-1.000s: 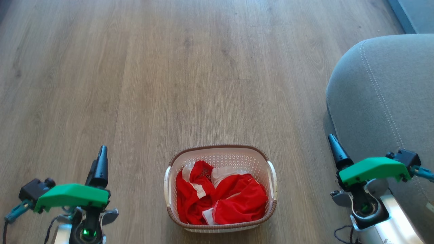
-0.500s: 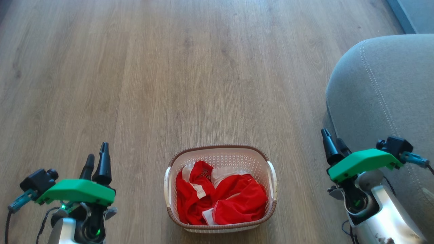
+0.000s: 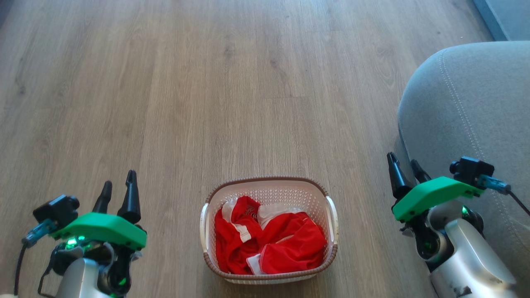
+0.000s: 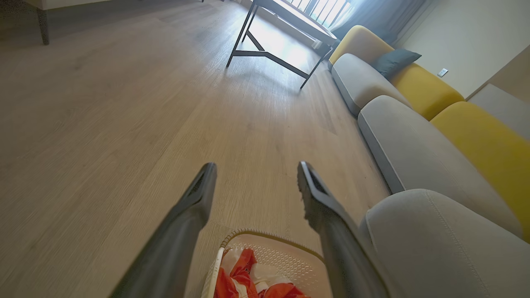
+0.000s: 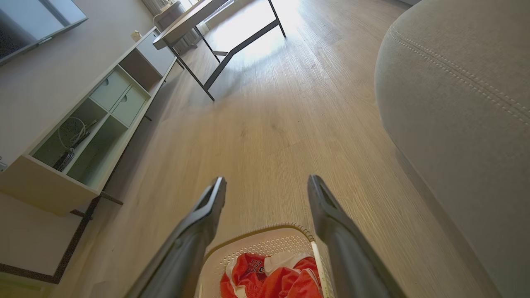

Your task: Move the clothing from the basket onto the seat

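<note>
**Clothing lies in basket, untouched; both sets of fingers wide and empty**

Location. The clothing (image 3: pixel 269 242), red with white stripes and edging, lies crumpled in the basket (image 3: pixel 268 182). The basket stands on the wooden floor (image 3: pixel 207 82) straight ahead of the robot. The heap covers most of the basket's floor and sits below the brown rim. A strip of the interior at the far end is bare. The seat (image 3: pixel 468 111) stands to the robot's right, apart from the basket.

Fingers. The left fingers (image 3: pixel 131 198) hang to the left of the basket. The right fingers (image 3: pixel 396 176) hang to its right, just beside the seat's rounded corner. Both pairs stand wide apart and hold nothing; neither touches basket or cloth.

Handling, as judged. The fabric looks thin, soft and light, with no stiffness. It should drape and trail when lifted, and separate pieces may come apart. The surface looks smooth, so a shallow pinch could slip. Nothing here is fragile. The basket also looks light and may slide or lift if cloth snags on its perforated wall.

Recommended hold. Take a thick bunched fold near the heap's middle, where the layers pile highest. Close deep over several layers rather than on a single white edge. Descend clear of the rim and side handles. How many garments lie there cannot be told.
</note>
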Controlling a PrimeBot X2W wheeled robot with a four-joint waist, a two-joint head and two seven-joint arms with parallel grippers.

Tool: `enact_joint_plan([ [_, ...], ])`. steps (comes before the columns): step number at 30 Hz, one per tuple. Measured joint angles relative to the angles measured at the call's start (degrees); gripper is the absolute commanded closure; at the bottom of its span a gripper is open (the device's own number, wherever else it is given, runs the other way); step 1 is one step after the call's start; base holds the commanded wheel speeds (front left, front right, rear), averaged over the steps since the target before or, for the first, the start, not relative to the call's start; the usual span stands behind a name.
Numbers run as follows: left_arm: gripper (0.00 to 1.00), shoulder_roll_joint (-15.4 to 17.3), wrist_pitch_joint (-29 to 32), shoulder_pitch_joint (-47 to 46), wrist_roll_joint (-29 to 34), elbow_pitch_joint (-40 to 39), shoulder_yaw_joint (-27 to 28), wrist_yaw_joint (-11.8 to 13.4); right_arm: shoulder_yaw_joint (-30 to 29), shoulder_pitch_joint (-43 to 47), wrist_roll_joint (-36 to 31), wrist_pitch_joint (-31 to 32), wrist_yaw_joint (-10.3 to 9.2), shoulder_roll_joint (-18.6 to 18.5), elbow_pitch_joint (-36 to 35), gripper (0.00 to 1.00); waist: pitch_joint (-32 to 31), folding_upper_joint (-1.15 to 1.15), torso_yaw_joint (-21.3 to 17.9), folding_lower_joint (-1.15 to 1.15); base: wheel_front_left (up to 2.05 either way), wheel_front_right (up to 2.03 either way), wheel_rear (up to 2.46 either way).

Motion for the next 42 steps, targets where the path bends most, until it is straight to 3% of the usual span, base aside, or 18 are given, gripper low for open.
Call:
enact_joint_plan([
  [21,0.00,0.5,-3.5,-3.5,14.8,0.9,-0.7,0.6,2.4,-5.0,-13.5,-3.3,0.01,-1.2,1.9,0.00,0.4,0.00,-0.1,0.00,0.00,0.00,0.00],
  [42,0.00,0.3,-7.1,-6.8,25.9,2.7,1.3,0.4,2.4,-8.1,-23.8,-6.7,0.01,-1.8,2.2,0.00,0.9,0.00,0.0,0.00,0.00,0.00,0.00],
])
